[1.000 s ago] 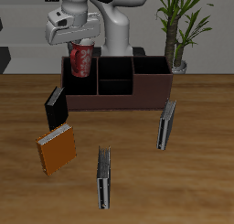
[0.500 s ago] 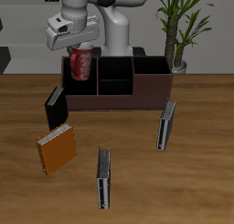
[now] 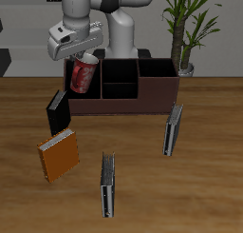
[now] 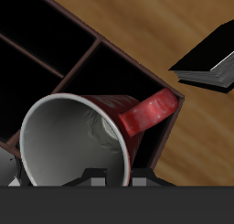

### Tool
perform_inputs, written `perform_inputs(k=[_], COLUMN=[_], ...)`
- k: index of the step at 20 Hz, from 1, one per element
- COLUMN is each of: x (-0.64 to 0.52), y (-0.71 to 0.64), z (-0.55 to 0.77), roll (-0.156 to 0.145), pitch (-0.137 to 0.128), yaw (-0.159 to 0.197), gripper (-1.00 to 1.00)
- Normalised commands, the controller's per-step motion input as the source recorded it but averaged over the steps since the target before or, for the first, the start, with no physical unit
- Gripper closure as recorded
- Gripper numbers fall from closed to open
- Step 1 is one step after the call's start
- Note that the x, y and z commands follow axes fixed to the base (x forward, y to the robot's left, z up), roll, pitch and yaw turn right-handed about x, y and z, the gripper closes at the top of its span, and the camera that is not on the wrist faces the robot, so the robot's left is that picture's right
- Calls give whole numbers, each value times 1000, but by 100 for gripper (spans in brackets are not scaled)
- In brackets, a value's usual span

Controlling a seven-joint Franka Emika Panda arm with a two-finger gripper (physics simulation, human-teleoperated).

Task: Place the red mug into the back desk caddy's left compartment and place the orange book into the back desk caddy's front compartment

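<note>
A brown wooden desk (image 3: 204, 189) fills the room's front, a green plant (image 3: 186, 23) in a pot stands behind, and the wall looks pale grey

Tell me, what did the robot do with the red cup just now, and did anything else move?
The gripper tipped the red mug over the end section of the back desk caddy; a moment ago the mug stood upright there, now it leans. It looks still held. The orange book, the black book and the two grey-black books stayed put.

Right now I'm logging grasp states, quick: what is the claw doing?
Claw: closed on the red mug, which hangs tilted over the back desk caddy.
</note>
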Motion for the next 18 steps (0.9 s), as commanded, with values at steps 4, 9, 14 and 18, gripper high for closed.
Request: perform_inputs(k=[4,9,14,18], x=[-51,35,137,226], y=[42,51,17,18], z=[-19,217,363,241], roll=[23,10,-5,-23], pitch=[36,-25,-72,-42], yaw=[-27,-54,-75,-88], gripper=[-100,-100,-100,-100])
